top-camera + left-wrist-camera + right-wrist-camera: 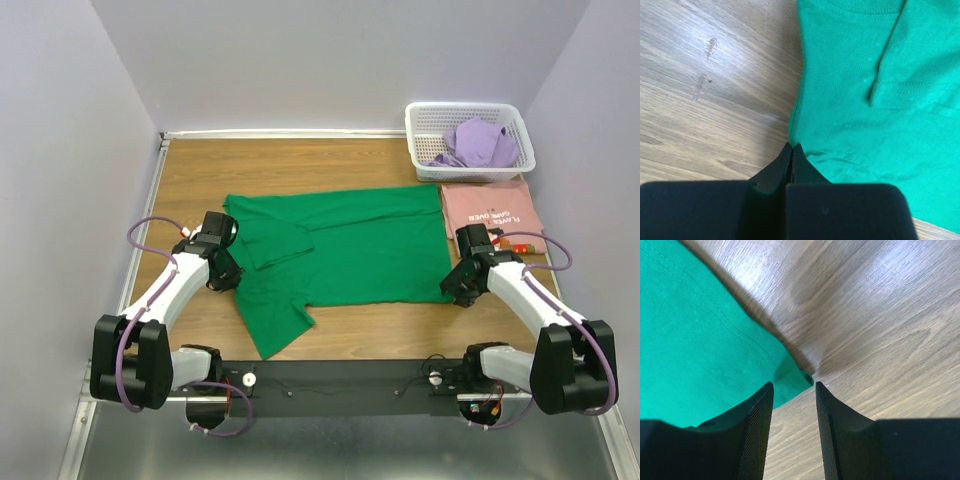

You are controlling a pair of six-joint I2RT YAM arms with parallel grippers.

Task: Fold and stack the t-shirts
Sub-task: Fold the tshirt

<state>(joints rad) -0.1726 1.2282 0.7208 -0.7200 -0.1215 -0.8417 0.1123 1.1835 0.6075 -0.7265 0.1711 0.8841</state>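
Note:
The green t-shirt (345, 250) lies spread on the table with one sleeve folded in. My left gripper (224, 272) is shut at the shirt's left edge (796, 125). Its tips (791, 146) pinch the hem, and the cloth puckers beside them. My right gripper (458, 293) is open at the shirt's near right corner. That corner (802, 377) lies between the fingers (760, 410), untouched. The pink t-shirt (492, 208) lies folded flat behind my right gripper. The lavender t-shirt (478, 142) is bunched in the basket.
The white lattice basket (420, 150) stands at the back right. Walls close in the table at the left, back and right. Bare wood (200, 180) lies to the left of the shirt and behind it.

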